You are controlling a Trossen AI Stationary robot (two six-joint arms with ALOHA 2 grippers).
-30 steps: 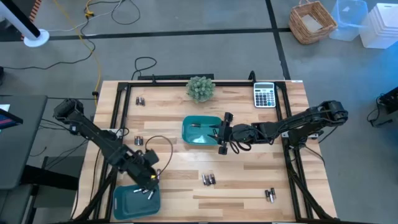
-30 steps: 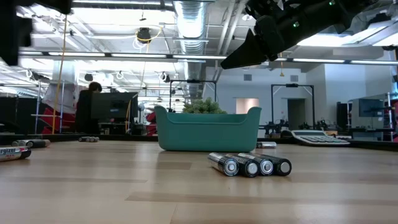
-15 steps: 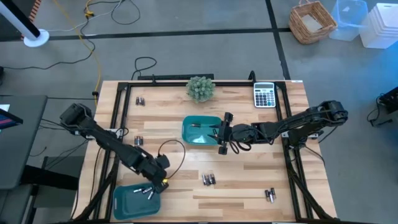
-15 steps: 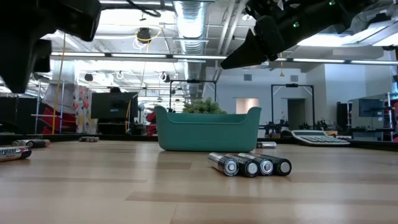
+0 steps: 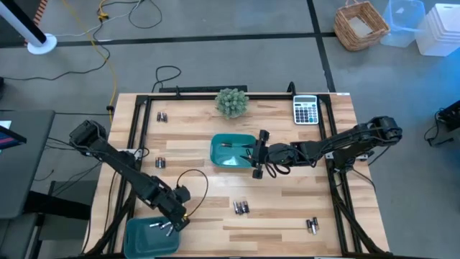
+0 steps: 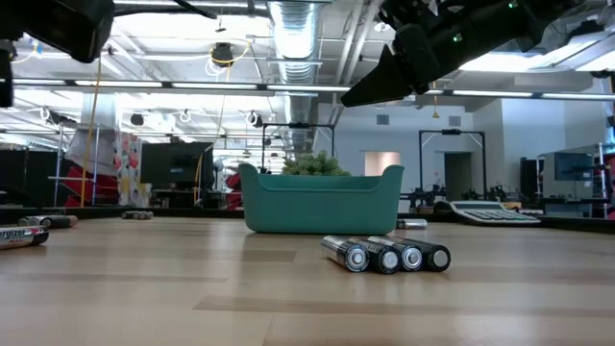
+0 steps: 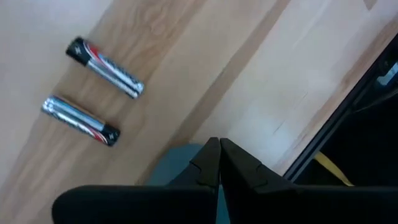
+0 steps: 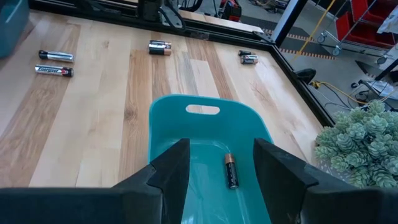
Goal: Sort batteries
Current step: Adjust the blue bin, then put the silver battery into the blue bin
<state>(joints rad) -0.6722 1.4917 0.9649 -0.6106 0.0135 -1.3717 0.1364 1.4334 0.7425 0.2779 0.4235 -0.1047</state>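
Note:
My left gripper (image 5: 180, 218) is shut at the far right corner of the near-left teal tray (image 5: 144, 241), which holds a few batteries (image 5: 162, 226). In the left wrist view its fingertips (image 7: 219, 152) stand over the tray's rim, and two batteries (image 7: 106, 59) lie on the wood beyond. My right gripper (image 5: 256, 155) hangs open over the right end of the middle teal tray (image 5: 226, 160), which holds one battery (image 8: 231, 171). Several batteries (image 6: 384, 255) lie side by side on the table near the middle (image 5: 241, 207). More lie at the near right (image 5: 311, 225) and at the left (image 5: 159, 162). My left gripper has its shut fingers on the near-left tray's rim (image 7: 177, 163) at the far right corner, coming from above. The fingertips hide the place of contact, so I cannot tell whether the rim is between them. The tray lies flat on the table.
A grey calculator (image 5: 306, 110) and a small green plant (image 5: 231, 101) stand at the far edge. Two more batteries (image 5: 162, 116) lie at the far left. A black frame rail (image 5: 136, 129) runs along the table's sides, and a cable loop (image 5: 192, 180) hangs from my left arm.
My left gripper has gone first toward the table's right, then back toward the near left corner. The near-left teal tray has slid a little toward that corner, flat on the table, with its batteries inside.

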